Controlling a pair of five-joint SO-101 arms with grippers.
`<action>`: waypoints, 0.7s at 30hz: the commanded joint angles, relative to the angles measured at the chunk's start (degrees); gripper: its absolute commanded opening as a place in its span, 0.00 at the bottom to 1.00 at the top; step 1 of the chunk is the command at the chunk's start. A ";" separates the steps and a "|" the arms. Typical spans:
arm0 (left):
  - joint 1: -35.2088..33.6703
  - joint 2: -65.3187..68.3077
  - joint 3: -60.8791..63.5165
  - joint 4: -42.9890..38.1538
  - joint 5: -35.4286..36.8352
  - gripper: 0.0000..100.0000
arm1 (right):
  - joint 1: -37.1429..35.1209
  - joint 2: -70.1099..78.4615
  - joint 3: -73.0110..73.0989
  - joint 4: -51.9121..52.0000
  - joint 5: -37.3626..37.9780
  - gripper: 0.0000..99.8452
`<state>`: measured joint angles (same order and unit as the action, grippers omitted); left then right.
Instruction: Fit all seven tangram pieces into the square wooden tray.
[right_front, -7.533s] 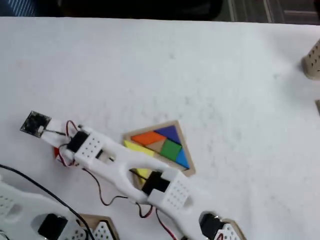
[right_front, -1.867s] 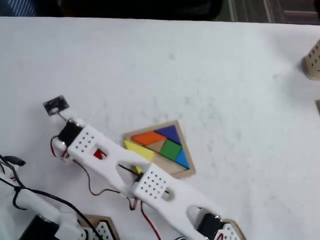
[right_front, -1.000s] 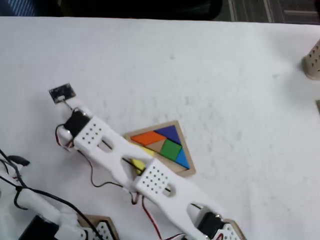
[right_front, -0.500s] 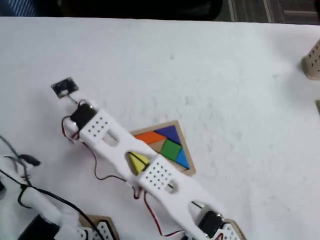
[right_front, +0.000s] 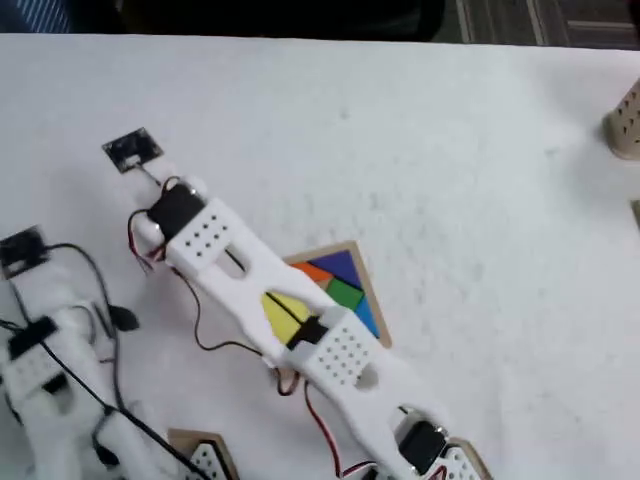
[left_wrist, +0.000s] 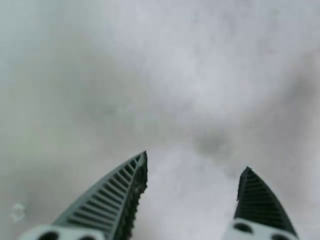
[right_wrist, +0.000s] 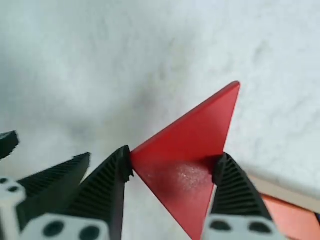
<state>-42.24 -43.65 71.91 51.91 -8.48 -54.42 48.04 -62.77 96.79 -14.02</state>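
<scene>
The widest room lies over the far and right stretch of the counter (right_front: 450, 150), with a perforated wooden block (right_front: 625, 120) standing at its right edge. The right arm (right_front: 250, 285) lies slantwise over the near-left part of the tray (right_front: 352, 246), so from above only the tray's far-right corner is open. Between that arm and the left arm (right_front: 45, 370) at the near-left edge runs a narrow lane, crossed by loose wires (right_front: 205, 335). The right gripper (right_wrist: 175, 154) has the gap between its jaws filled by the red triangle (right_wrist: 190, 135), just beside the tray's rim. The left gripper (left_wrist: 196, 162) holds its jaws apart over bare counter.
</scene>
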 joint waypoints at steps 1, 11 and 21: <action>8.04 -11.56 4.31 -0.79 -3.16 0.10 | 1.54 -11.12 6.86 1.89 0.70 0.06; 10.15 -11.74 5.01 -1.23 -3.87 0.10 | 10.42 -24.57 30.51 0.92 0.97 0.06; 10.24 -11.82 5.01 -1.32 -6.86 0.10 | 15.60 -47.43 65.67 -14.64 5.80 0.06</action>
<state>-33.45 -54.64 77.27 51.82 -13.14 -40.53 10.95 -6.51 87.74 -10.24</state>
